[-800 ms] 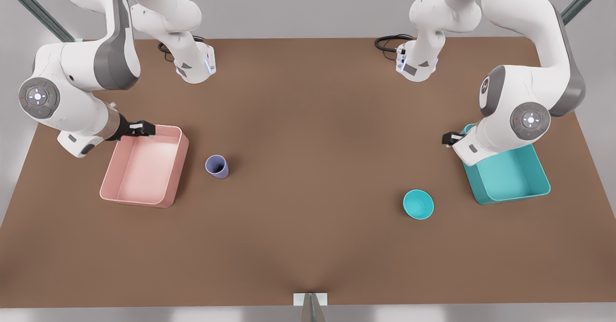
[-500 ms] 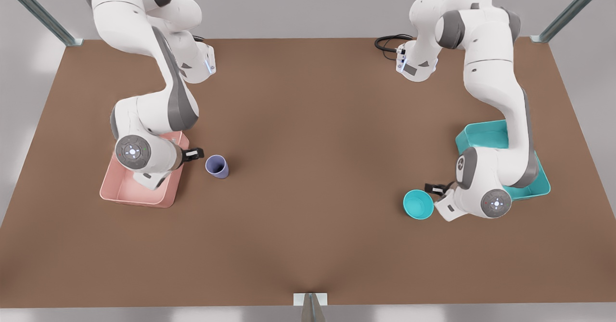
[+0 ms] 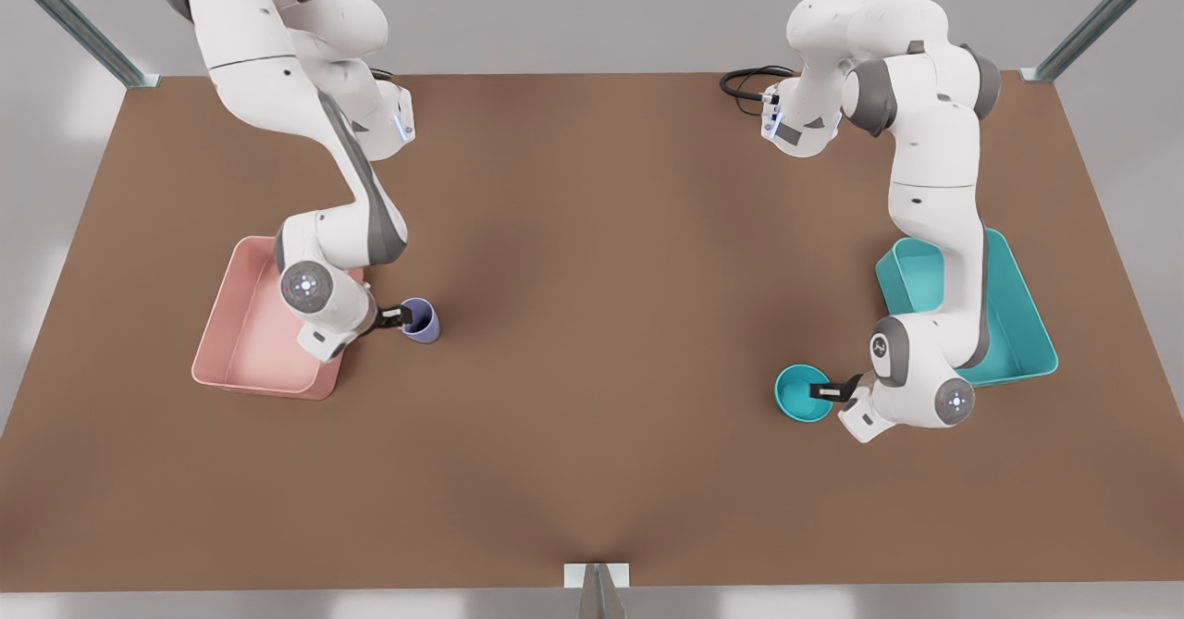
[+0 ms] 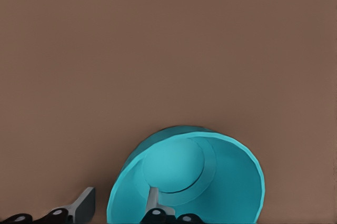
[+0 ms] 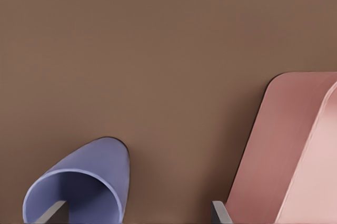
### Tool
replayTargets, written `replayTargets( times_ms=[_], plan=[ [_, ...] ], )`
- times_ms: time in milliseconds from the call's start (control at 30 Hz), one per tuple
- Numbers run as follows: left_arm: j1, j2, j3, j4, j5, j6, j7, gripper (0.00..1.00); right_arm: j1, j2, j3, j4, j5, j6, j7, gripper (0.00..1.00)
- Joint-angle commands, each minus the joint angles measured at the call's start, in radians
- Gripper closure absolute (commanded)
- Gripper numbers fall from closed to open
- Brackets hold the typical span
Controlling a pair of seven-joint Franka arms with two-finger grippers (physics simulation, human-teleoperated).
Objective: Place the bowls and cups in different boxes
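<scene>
The teal bowl point(image 3: 797, 395) stands on the brown table at the front view's right, just left of the teal box point(image 3: 1017, 323). My left gripper point(image 3: 823, 390) is open at the bowl's rim. In the left wrist view one finger is inside the bowl point(image 4: 210, 176) and the other outside, so the left gripper point(image 4: 118, 205) straddles its wall. At the front view's left, the lavender cup point(image 3: 422, 321) stands beside the pink box point(image 3: 254, 381). My right gripper point(image 3: 400, 315) is open, one finger inside the cup point(image 5: 89, 182), the other near the pink box point(image 5: 295, 145).
Both arm bases stand at the table's far edge, with a black cable point(image 3: 745, 82) coiled by the one at the right. A small metal bracket point(image 3: 597, 575) sits at the middle of the near edge. Brown table surface spans the gap between the two arms.
Both arms swung down from above their boxes. The right gripper came onto the cup's rim and the left gripper onto the bowl's rim. Cup, bowl and boxes have not moved.
</scene>
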Motion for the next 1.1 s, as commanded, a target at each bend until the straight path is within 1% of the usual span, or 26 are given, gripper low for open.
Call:
replayTargets(
  times_ms=[0, 167, 200, 233, 300, 333, 367, 400, 433, 467, 500, 567, 600, 667, 767, 833, 867, 900, 933, 967, 1033, 1067],
  plan=[
    [0.001, -0.004, 0.000, 0.000, -0.041, -0.007, 0.105, 0.79, 0.000, -0.009, 0.000, -0.032, 0.004, 0.099, 0.049, 0.00],
    [0.004, -0.017, 0.000, 0.003, -0.043, -0.020, 0.038, 0.79, 0.001, 0.023, 0.000, -0.057, 0.004, 0.107, 0.049, 0.00],
    [0.010, -0.043, 0.001, 0.006, -0.045, -0.047, 0.035, 0.79, 0.001, 0.032, 0.000, -0.061, 0.004, 0.113, 0.049, 0.00],
    [0.010, -0.100, 0.021, 0.006, -0.035, -0.099, -0.002, 0.79, 0.001, 0.046, 0.000, -0.063, 0.004, 0.113, 0.049, 0.00],
    [0.010, -0.227, 0.141, -0.001, -0.029, -0.237, -0.039, 0.79, 0.001, 0.060, 0.000, -0.064, 0.004, 0.113, 0.047, 0.00],
    [0.042, -0.292, 0.230, -0.006, 0.018, -0.343, -0.043, 0.79, 0.001, 0.058, 0.002, -0.078, 0.004, 0.114, 0.047, 0.00],
    [0.067, -0.318, 0.285, -0.009, 0.035, -0.380, 0.018, 0.79, 0.001, 0.060, 0.002, -0.080, 0.004, 0.114, 0.046, 0.00],
    [0.097, -0.332, 0.324, -0.020, 0.074, -0.388, 0.107, 0.79, 0.001, 0.072, 0.002, -0.080, 0.004, 0.114, 0.046, 0.00],
    [0.111, -0.333, 0.388, -0.030, 0.095, -0.391, 0.217, 0.79, 0.003, 0.074, 0.003, -0.084, 0.004, 0.114, 0.046, 0.00],
    [0.120, -0.333, 0.442, -0.050, 0.113, -0.371, 0.303, 0.79, 0.003, 0.072, 0.005, -0.084, 0.004, 0.114, 0.046, 0.11],
    [0.123, -0.333, 0.475, -0.086, 0.115, -0.339, 0.346, 0.79, 0.005, 0.072, 0.005, -0.084, 0.004, 0.114, 0.046, 0.33],
    [0.126, -0.332, 0.482, -0.193, 0.115, -0.164, 0.391, 0.79, 0.011, 0.075, 0.005, -0.083, 0.004, 0.113, 0.046, 0.64],
    [0.126, -0.332, 0.482, -0.250, 0.109, -0.107, 0.389, 0.79, 0.012, 0.077, 0.005, -0.080, 0.004, 0.111, 0.046, 0.71],
    [0.125, -0.329, 0.480, -0.351, 0.112, 0.021, 0.392, 0.79, 0.020, 0.086, 0.006, -0.067, 0.004, 0.102, 0.046, 0.79],
    [0.129, -0.277, 0.480, -0.409, 0.115, 0.152, 0.394, 0.79, 0.021, 0.086, 0.006, -0.046, 0.004, 0.079, 0.034, 0.79],
    [0.129, -0.249, 0.479, -0.431, 0.113, 0.166, 0.394, 0.79, 0.005, 0.020, 0.000, 0.072, 0.004, -0.112, 0.015, 0.79],
    [0.129, -0.237, 0.477, -0.449, 0.112, 0.195, 0.394, 0.79, -0.034, -0.034, -0.004, 0.097, 0.004, -0.174, -0.066, 0.79],
    [0.128, -0.237, 0.475, -0.465, 0.112, 0.217, 0.394, 0.79, -0.103, -0.054, -0.004, 0.138, 0.004, -0.231, -0.202, 0.79],
    [0.128, -0.237, 0.472, -0.463, 0.112, 0.210, 0.394, 0.40, -0.173, -0.055, -0.004, 0.195, 0.004, -0.283, -0.351, 0.79],
    [0.128, -0.243, 0.469, -0.460, 0.106, 0.207, 0.389, 0.00, -0.232, -0.054, -0.006, 0.218, -0.006, -0.294, -0.466, 0.79],
    [0.128, -0.278, 0.469, -0.455, 0.106, 0.193, 0.368, 0.00, -0.339, -0.028, -0.009, 0.259, -0.042, -0.286, -0.624, 0.79],
    [0.123, -0.313, 0.469, -0.445, 0.109, 0.151, 0.362, 0.00, -0.382, 0.008, -0.007, 0.292, -0.042, -0.280, -0.680, 0.79]
  ],
)
